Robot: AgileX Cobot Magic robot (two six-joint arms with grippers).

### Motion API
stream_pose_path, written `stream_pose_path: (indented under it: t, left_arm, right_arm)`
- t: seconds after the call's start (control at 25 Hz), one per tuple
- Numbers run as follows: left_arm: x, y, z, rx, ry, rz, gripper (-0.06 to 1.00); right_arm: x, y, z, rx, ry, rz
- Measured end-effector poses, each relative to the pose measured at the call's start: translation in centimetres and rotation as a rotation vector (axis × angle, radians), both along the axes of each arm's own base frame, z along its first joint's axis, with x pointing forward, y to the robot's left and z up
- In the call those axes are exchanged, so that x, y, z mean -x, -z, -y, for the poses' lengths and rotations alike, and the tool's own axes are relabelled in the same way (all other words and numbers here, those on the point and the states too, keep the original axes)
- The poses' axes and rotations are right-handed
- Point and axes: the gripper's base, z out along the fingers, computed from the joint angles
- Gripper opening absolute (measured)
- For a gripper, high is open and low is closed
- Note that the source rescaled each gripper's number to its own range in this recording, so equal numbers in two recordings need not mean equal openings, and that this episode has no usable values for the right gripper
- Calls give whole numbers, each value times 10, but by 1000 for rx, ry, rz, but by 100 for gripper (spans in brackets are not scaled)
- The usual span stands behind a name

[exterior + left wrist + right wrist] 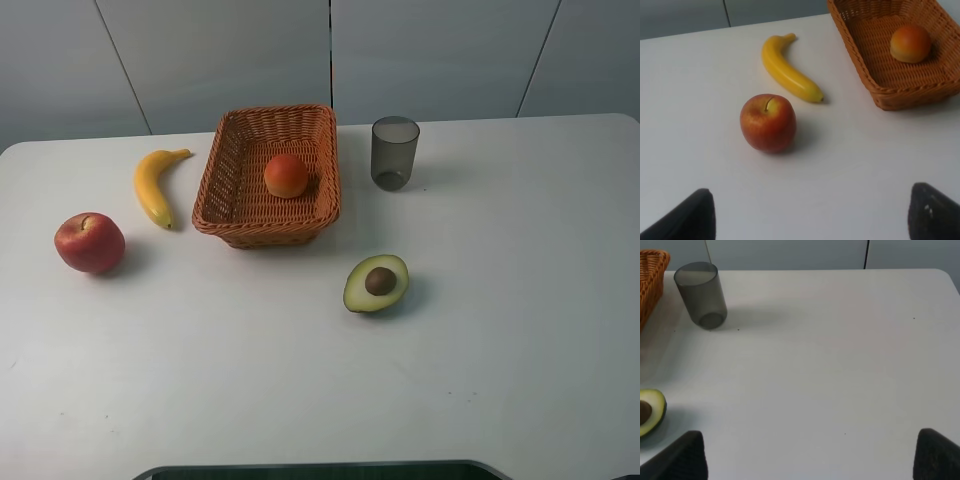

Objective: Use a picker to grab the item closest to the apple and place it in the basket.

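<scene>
At the near edge of the left wrist view sit the two dark fingertips [687,217] of the left gripper [810,215], spread wide apart over bare table [865,165], holding nothing. Just beyond them stands the apple [768,122], and right behind it lies the banana [788,69], the item nearest the apple and so the one to pick. It sits between the apple and the wicker basket [890,97], which already holds an orange fruit [910,43].

The banana's long axis runs roughly away from the arm, stem end pointing to the table's far edge, blunt tip near the apple.

Risks, as I judge them: the claw could bump the apple on approach, or a grip along the curved length could slip.

The right gripper [810,457] is also spread, near the avocado half [650,412] and grey cup [701,294].
</scene>
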Motion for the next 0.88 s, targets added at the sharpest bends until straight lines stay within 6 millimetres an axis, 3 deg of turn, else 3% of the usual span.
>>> stream_pose_path:
  t: [0.88]
  left_arm:
    - [0, 0, 0, 1, -1, 0, 100]
  right_arm:
    - [0, 0, 1, 0, -126, 0]
